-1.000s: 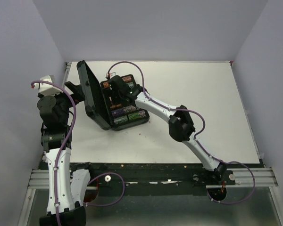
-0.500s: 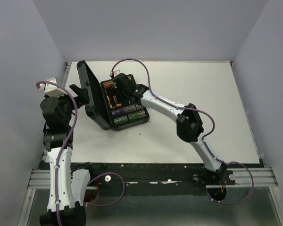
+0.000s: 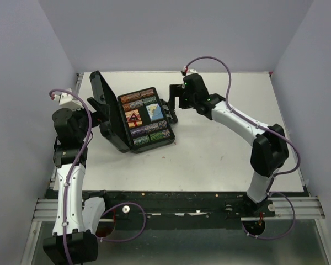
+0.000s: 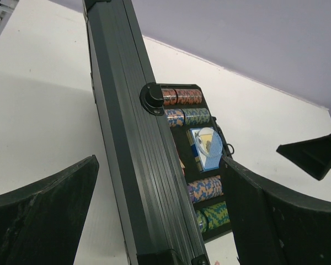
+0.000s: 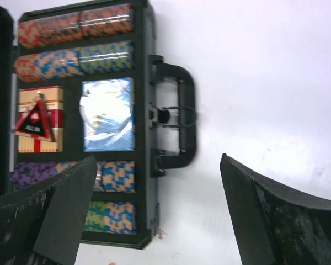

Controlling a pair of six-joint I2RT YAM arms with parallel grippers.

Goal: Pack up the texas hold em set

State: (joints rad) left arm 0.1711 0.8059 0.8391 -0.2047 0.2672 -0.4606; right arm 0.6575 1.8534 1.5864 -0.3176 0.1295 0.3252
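Observation:
The black case (image 3: 128,144) lies open at the table's left, its lid (image 3: 105,105) standing upright. The tray holds rows of multicoloured chips (image 5: 113,175), a red deck (image 5: 39,118) and a blue deck (image 5: 107,115) with a shiny clear round piece on it. My left gripper (image 3: 97,108) is open; its fingers (image 4: 44,221) straddle the lid's ribbed edge (image 4: 138,165) without closing on it. My right gripper (image 3: 175,102) is open and empty, hovering just right of the case handle (image 5: 179,116).
White table top (image 3: 226,143) stretches right of the case. Grey walls enclose the back and sides. The table's left edge (image 3: 77,88) lies close behind the lid.
My right arm has pulled out of the case tray and moved right, uncovering both decks. My left gripper has shifted slightly down along the lid.

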